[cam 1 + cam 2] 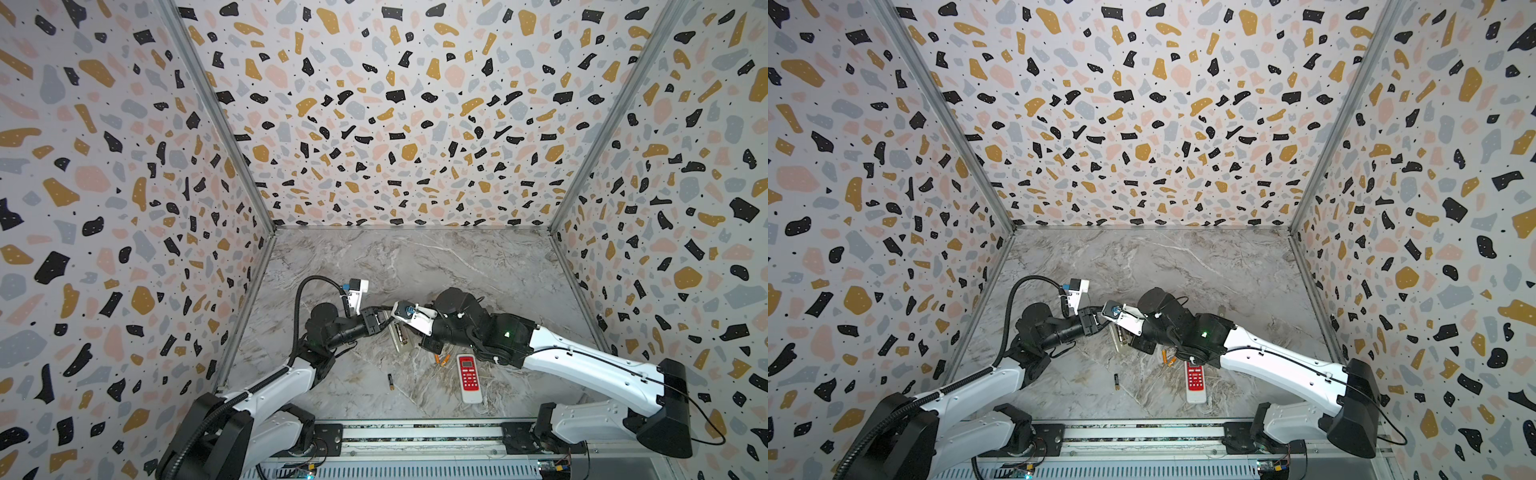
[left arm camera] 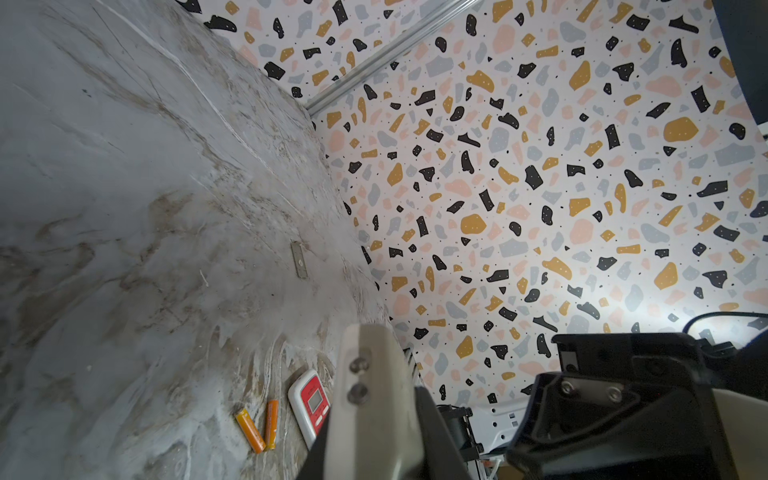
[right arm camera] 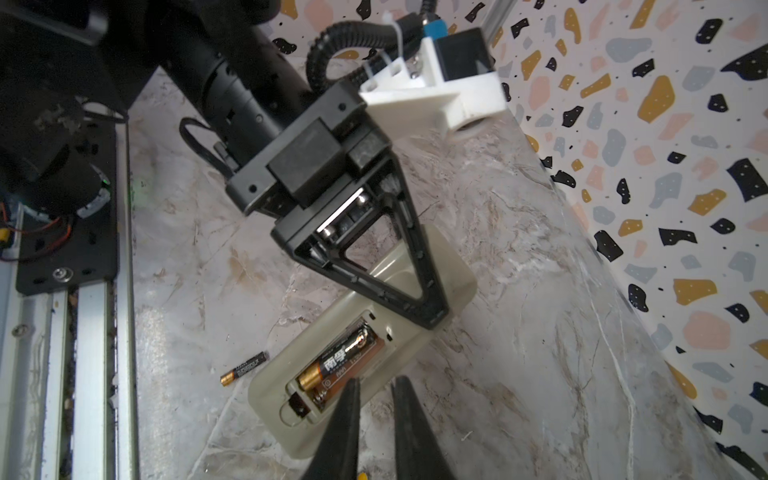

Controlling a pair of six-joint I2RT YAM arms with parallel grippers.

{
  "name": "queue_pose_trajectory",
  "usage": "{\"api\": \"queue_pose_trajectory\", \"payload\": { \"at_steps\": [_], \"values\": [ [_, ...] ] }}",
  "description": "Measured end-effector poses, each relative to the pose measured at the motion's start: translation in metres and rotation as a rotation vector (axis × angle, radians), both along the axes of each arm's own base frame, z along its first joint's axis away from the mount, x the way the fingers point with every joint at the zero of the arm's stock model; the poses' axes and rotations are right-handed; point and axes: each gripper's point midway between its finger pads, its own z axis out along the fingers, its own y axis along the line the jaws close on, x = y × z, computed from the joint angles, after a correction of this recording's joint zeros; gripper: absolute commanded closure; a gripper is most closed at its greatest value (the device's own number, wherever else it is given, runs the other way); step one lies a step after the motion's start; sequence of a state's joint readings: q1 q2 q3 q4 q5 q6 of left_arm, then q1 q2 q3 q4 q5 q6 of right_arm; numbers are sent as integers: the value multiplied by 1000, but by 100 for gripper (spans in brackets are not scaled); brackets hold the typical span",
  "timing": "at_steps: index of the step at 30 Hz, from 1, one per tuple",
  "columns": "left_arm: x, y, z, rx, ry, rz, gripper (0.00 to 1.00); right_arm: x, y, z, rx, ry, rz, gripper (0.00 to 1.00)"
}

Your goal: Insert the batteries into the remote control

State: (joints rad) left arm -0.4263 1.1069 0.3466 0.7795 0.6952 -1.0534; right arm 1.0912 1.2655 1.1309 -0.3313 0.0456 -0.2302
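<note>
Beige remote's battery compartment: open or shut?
Open: in the right wrist view a black battery lies exposed in the beige remote.

- The white characters "南孚" are read on the black-and-copper battery (image 3: 340, 359), which is seated in the open compartment of the beige remote control (image 3: 415, 349), just ahead of the right gripper (image 3: 376, 380).
- Finer print beside those characters cannot be made out.
- Lettering on the loose black battery (image 3: 243, 368), off to one side of that gripper, is too small to be read.
- Markings on the red-faced remote control (image 1: 468, 376) cannot be read.
</note>
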Motion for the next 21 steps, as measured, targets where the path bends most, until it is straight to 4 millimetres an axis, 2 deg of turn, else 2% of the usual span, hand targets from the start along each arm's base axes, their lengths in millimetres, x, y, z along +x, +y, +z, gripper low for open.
{"api": "queue_pose_trajectory", "payload": {
  "at_steps": [4,8,13,21],
  "values": [
    [4,2,-1,-12,4,27,100,4,-1,-2,10,23,-47,96],
    [6,3,-1,-21,11,36,100,6,6,-21,-29,51,-61,100],
    [7,4,-2,-24,9,43,100,8,14,-49,-92,86,-65,100],
    [9,7,-6,-18,18,60,100,14,21,-54,-111,82,-84,100]
  ]
}}
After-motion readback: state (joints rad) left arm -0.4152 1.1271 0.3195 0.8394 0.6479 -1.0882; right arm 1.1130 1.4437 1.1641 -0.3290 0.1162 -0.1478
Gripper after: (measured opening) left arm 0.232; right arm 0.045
